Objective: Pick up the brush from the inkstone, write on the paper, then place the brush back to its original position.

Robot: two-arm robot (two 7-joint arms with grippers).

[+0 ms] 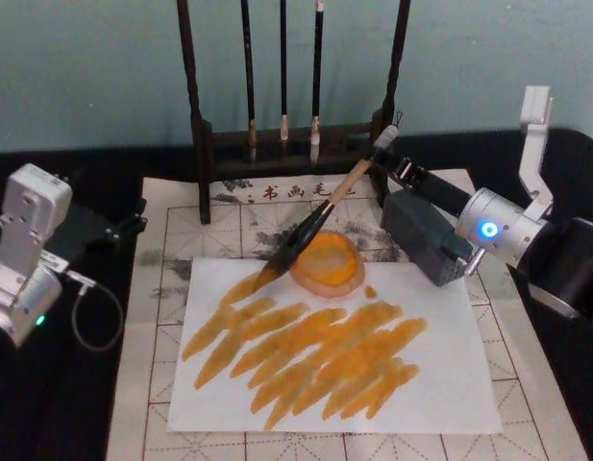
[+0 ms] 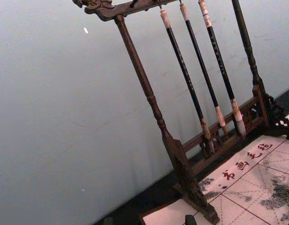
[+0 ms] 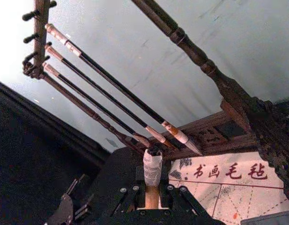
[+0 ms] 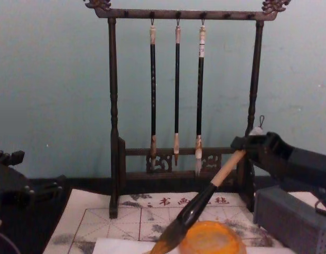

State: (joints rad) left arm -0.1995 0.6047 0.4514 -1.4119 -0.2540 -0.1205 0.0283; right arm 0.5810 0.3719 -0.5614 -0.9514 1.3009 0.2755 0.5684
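Clamped on the tan top end of the brush (image 1: pixel 320 219), the right gripper (image 1: pixel 384 158) sits at the back right of the work area, just beside the right post of the brush stand (image 1: pixel 202 144). The right wrist view shows the wrapped handle end pinched between its fingers (image 3: pixel 168 193). From there the brush slants down and forward across the orange inkstone (image 1: pixel 349 279). Its black lower section lies over the dish's far rim, and its bushy tip (image 1: pixel 267 277) reaches past the dish's left side, at or just above the paper (image 1: pixel 440 384).

That white sheet lies on the grid-lined mat (image 1: pixel 171 230) and carries many broad orange strokes across its middle, and the writing is still under way. The step in hand appears to be writing on the paper with the brush.

The next move likely calls for keeping hold of the brush and going on with the stroke without nudging the stand post close by.

Three thin brushes (image 1: pixel 283 77) hang from the stand. The left gripper (image 1: pixel 123 229) is parked at the mat's left edge.
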